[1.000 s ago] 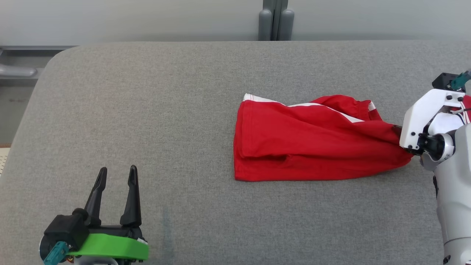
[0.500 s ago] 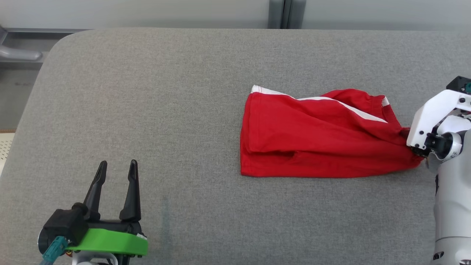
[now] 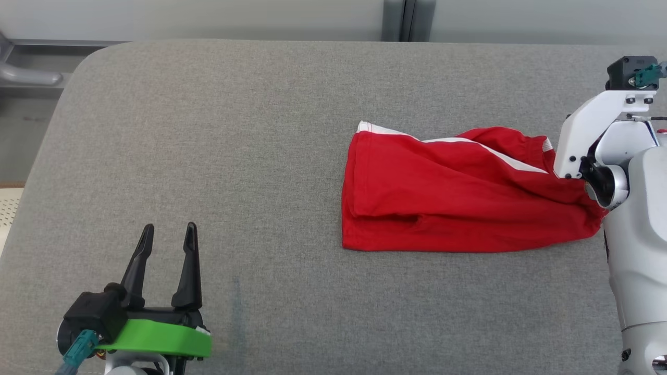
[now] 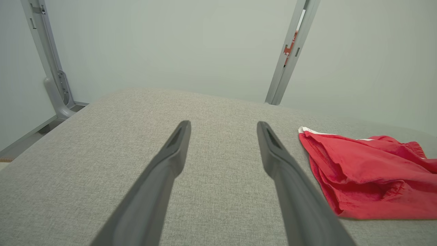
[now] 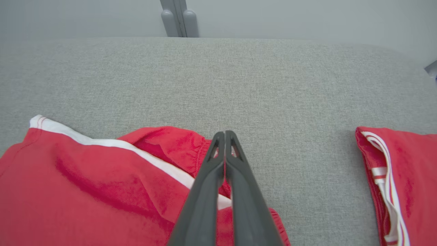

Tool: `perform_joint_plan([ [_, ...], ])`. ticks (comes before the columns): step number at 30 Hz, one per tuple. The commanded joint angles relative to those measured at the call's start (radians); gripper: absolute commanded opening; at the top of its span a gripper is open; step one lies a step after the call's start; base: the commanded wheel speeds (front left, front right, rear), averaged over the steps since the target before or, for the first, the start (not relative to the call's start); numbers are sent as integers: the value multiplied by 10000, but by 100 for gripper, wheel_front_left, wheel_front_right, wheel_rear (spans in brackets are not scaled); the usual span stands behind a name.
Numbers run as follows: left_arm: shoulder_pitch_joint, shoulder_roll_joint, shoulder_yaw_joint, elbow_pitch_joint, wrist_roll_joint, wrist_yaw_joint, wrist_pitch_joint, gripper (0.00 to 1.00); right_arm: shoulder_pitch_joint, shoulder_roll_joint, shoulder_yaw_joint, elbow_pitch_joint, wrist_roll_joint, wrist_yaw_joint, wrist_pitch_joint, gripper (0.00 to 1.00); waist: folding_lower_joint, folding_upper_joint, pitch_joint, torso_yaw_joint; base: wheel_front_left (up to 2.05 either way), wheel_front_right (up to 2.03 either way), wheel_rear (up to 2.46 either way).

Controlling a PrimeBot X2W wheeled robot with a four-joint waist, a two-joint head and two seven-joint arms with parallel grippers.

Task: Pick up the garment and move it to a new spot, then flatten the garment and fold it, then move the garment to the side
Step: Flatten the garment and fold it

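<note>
No writing, label, brand mark or number can be read on the red garment (image 3: 448, 198) or the grey tabletop (image 3: 234, 156) around it; the white bands along the garment's edge are plain stripes, not lettering.

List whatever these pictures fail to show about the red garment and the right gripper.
1. Head view: garment right end, hidden behind the right arm.
2. Right wrist view: whether the shut right gripper pinches cloth; its fingers cover that spot.
3. Right wrist view: second red garment, cut off by the right edge.
</note>
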Motion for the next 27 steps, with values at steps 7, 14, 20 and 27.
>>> perform_joint_plan([
  [7, 191, 34, 29, 36, -82, 59, -41, 100, 121, -220, -779, 858, -321, -14, 1101, 100, 0, 0, -242, -4, 0, 0, 0],
  [14, 275, 116, 43, -106, -81, 108, -50, 100, 501, -29, -1477, 889, -442, -14, 1989, 100, 0, 0, -172, -190, 0, 0, 0],
  [20, 11, 167, -32, -188, -99, 85, -2, 100, 618, 279, -1708, 755, -124, -14, 2186, 100, 0, 0, 123, -208, 0, 0, 0],
  [27, -90, 252, -10, -132, -150, 115, -9, 100, 588, 459, -1180, 687, 351, -14, 2298, 0, 0, 0, 217, -119, 0, 0, 0],
])
